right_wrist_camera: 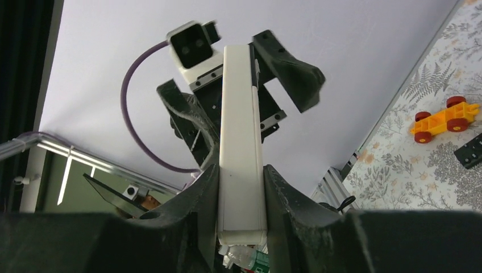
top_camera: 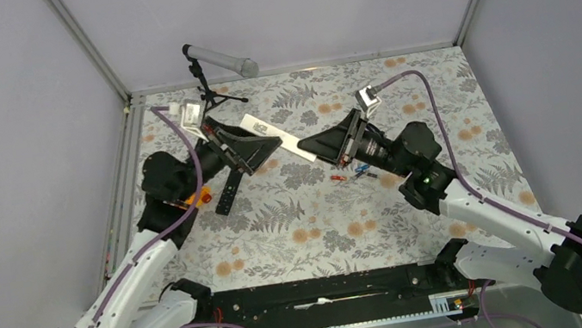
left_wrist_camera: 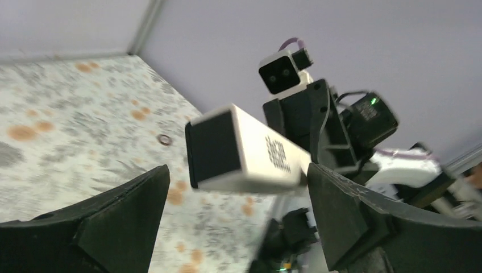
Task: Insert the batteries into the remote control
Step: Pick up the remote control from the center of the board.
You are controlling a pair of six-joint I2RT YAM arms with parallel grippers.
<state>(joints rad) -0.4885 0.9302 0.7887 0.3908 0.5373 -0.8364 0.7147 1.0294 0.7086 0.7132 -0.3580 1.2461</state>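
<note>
Pinching one end of the remote (right_wrist_camera: 241, 114) across its two long sides with the right gripper (right_wrist_camera: 240, 170), jaws closed firmly on it. Straddling the other end with the left gripper (left_wrist_camera: 236, 182), jaws spread wide and seemingly touching nothing. Holding the remote aloft between both arms, above the far middle of the table. Leaving the batteries (top_camera: 350, 175), red and blue, lying on the cloth (top_camera: 306, 231) beside the right arm, apart from the remote. Reading this as presenting or passing the remote between arms, with loading not yet begun. Noting a second, black remote beside a toy car (top_camera: 202, 196) near the left arm. Needing next, probably, a steady hold with the battery bay facing up, then one gripper free for a battery. Working over fern-and-blossom patterned cloth, inside pale lilac walls with metal framing, with a microphone (top_camera: 222, 60) at the far edge.
</note>
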